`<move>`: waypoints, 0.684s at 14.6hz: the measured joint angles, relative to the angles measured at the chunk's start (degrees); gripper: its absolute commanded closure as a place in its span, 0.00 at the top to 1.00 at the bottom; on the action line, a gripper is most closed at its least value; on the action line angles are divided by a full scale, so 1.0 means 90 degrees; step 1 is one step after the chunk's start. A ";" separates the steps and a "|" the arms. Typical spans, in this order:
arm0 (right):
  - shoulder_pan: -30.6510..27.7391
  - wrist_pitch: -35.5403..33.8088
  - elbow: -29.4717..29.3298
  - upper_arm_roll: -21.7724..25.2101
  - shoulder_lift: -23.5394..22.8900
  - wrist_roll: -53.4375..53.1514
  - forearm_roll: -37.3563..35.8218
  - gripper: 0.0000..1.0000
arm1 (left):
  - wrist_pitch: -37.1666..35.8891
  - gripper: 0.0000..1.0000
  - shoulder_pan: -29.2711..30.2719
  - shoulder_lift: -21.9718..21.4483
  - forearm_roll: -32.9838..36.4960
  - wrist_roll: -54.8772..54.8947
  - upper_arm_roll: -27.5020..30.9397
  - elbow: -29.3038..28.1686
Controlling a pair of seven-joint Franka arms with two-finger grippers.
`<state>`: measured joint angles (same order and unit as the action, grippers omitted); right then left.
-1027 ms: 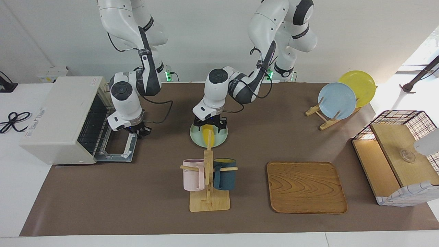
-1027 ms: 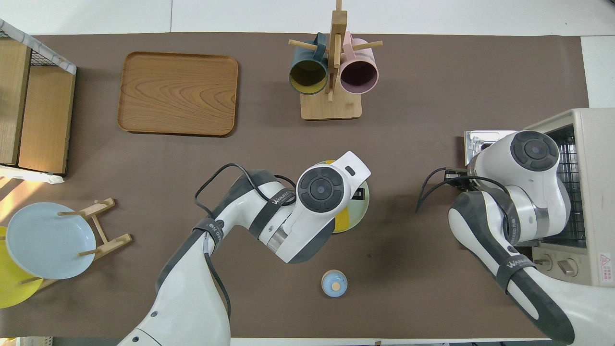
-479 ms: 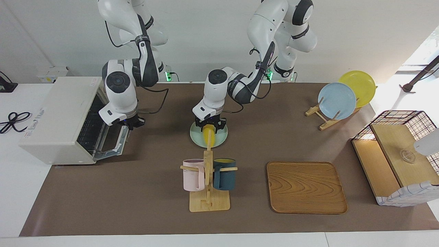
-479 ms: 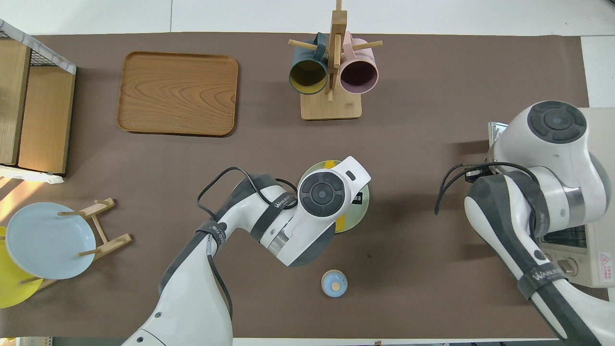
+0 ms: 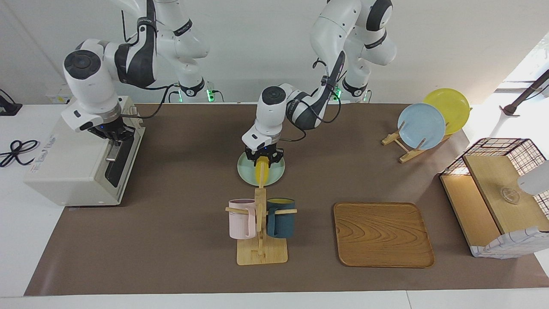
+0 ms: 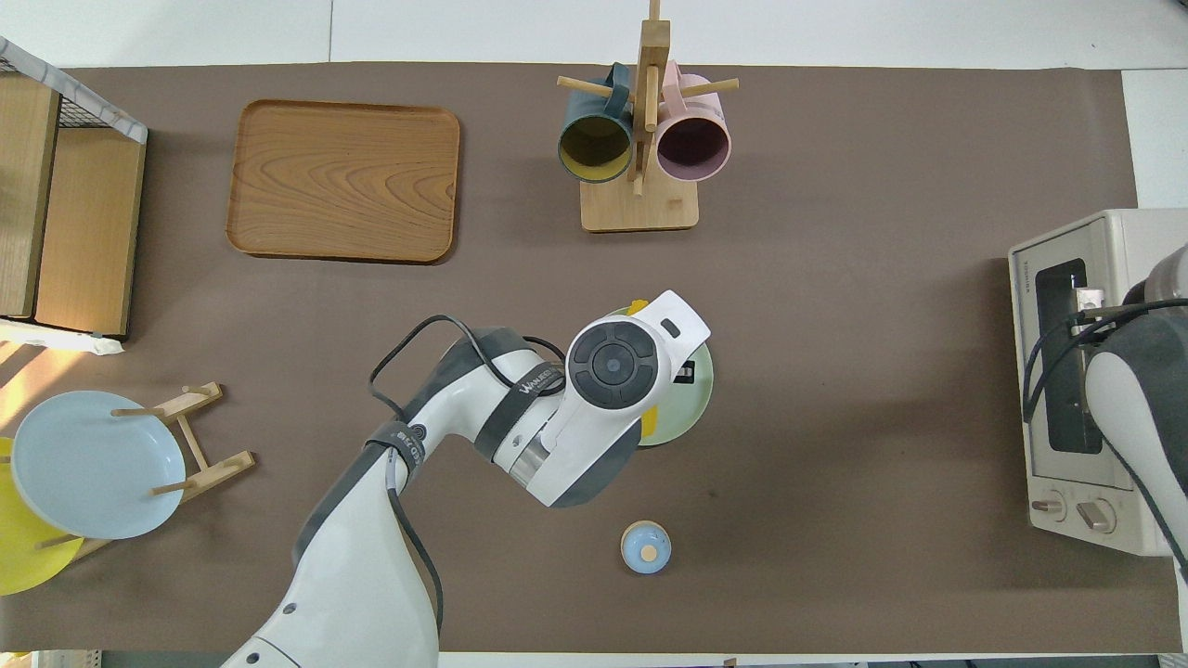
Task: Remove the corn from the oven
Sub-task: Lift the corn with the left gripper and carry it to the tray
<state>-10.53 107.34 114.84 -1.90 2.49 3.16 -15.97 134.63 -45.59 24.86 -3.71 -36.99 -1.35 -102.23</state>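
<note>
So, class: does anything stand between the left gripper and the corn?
Nothing visible does. The left gripper is down at the corn over the pale green plate. The oven door is shut, with the right gripper at its handle.

The left arm [image 6: 520,399] carries a dark band printed with white letters that seem to read "WANLEER", though the last letters are uncertain. The oven [image 6: 1077,371], at the right arm's end of the desk, has a small dark brand word at the upper corner of its door frame, too small to read. Faint grey print on its top [image 5: 47,143] is also illegible.
</note>
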 measured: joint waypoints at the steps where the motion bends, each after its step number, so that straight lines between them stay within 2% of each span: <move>1: -0.0004 -0.0003 0.0005 -0.0018 0.0002 0.0053 0.0006 0.02 | -0.0212 0.00 0.0135 -0.0146 0.0000 0.0007 0.0025 0.0038; 4: -0.0007 -0.0002 0.0001 -0.0035 -0.0002 0.0086 -0.0022 0.24 | -0.1260 0.00 0.0769 -0.0828 0.0000 0.0421 0.0058 0.0121; 5: -0.0014 -0.0003 -0.0002 -0.0034 0.0002 0.0086 0.0025 0.29 | -0.1555 0.00 0.0978 -0.1018 0.0001 0.0633 0.0068 0.0125; 7: -0.0011 -0.0096 -0.0071 -0.0050 0.0007 0.0087 0.0244 0.43 | -0.1870 0.00 0.1462 -0.1228 0.0003 0.1131 0.0085 0.0131; 8: -0.0012 -0.0266 -0.0222 -0.0056 0.0011 0.0087 0.0338 0.59 | -0.1898 0.00 0.1762 -0.1238 0.0004 0.1410 0.0094 0.0134; 9: -0.0012 -0.0534 -0.0455 -0.0060 0.0018 0.0090 0.0519 0.82 | -0.1899 0.00 0.2126 -0.1214 0.0006 0.1779 0.0100 0.0134; 10: -0.0011 -0.0790 -0.0668 -0.0076 0.0028 0.0099 0.0746 1.00 | -0.1893 0.00 0.2481 -0.1184 0.0006 0.2141 0.0101 0.0135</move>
<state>-10.63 100.23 108.83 -2.59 2.74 4.06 -9.25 117.59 -23.26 14.20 -3.66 -17.72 -0.45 -101.01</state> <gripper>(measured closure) 0.515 0.454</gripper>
